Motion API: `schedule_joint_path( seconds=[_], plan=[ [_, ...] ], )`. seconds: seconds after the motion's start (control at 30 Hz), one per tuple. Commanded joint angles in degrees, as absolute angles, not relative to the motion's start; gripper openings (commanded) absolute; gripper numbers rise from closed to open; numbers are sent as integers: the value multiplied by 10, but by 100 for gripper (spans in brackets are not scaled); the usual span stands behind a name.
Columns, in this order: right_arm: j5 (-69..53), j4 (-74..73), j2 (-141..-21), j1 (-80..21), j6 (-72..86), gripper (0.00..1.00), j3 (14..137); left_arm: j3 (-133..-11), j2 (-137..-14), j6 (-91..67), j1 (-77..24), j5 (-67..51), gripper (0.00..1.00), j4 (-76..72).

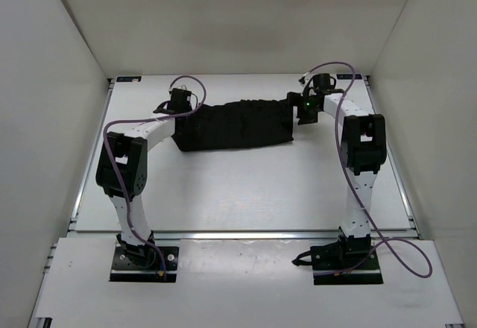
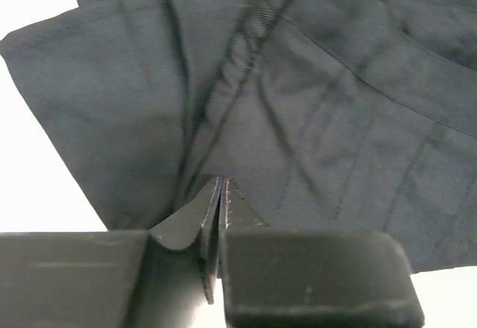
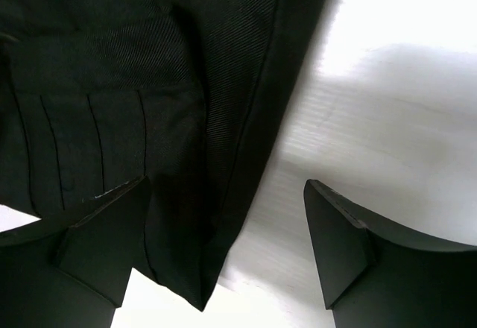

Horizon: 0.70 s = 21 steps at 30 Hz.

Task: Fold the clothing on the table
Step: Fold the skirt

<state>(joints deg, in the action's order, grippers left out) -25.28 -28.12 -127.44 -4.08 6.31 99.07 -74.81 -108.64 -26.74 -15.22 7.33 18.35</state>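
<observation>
The table (image 1: 246,194) is offering wide bare room on the near side, between the garment and the arm bases, while the far rail and side walls are crowding the band where the work is happening. The clothing (image 1: 235,124) is lying as a long dark strip across the far half, stretching from one gripper to the other (flat and creased, with no end brought over, as far as I can judge), so the folding seems to be only starting. The left gripper (image 2: 221,194) is hovering just above the strip's left end, its jaws pressed together with nothing between them. The right gripper (image 3: 226,186) is holding nothing and straddling the right-hand hem with its jaws apart, one finger hanging over cloth, the other over bare tabletop. That hem is lying flat against the surface.
</observation>
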Motion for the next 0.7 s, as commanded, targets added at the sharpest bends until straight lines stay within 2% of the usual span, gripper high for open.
schedule_joint_path(
  seconds=[0.0,0.13,0.17,0.23,0.4,0.53,0.67],
  plan=[
    [-251,-286,-1275,-47,47,79,1015,-753,-1057,-263,-143,91,12,196],
    [-246,-295,-1287,-55,41,72,1021,-753,-1076,-255,-146,106,6,204],
    [-243,-296,-1287,-60,39,67,1023,-759,-1082,-251,-144,104,4,213],
    [-237,-304,-1297,-64,34,58,1029,-769,-1105,-247,-142,96,4,225],
    [-248,-317,-1306,-60,42,19,1035,-782,-1127,-242,-149,65,4,234],
    [-263,-306,-1289,-54,47,1,1028,-805,-1146,-235,-154,57,3,250],
    [-263,-308,-1261,-48,42,0,1031,-813,-1165,-229,-158,27,2,260]
  ],
)
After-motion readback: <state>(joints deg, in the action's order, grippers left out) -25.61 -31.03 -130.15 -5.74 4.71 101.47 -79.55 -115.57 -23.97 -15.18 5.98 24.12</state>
